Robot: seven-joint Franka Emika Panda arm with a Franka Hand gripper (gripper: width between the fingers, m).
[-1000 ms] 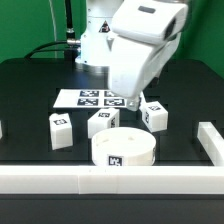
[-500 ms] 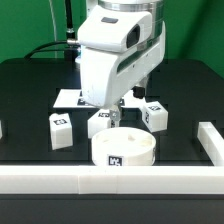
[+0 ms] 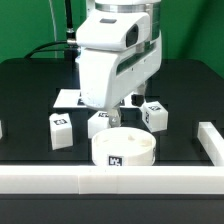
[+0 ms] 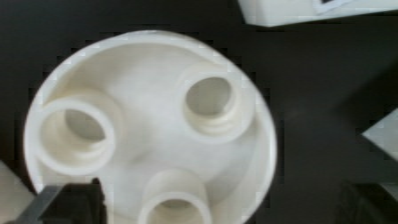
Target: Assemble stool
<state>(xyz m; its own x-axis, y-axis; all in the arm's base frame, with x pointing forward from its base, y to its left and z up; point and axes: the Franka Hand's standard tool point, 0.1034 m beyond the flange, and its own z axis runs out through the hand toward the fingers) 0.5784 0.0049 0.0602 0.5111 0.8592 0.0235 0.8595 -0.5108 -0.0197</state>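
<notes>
Near the front of the dark surface [image 3: 30, 92], the round seat [image 3: 123, 148] sits with its three sockets facing up, and the arm [image 3: 118, 55] hangs directly over it. The jaws hover just above the seat's far rim, so the seat lies straight below them and a little nearer the front rail [image 3: 60, 178]. One dark finger [image 4: 59, 203] shows beside the rim in the wrist view. The other shows too, and the jaws stand wide open.
</notes>
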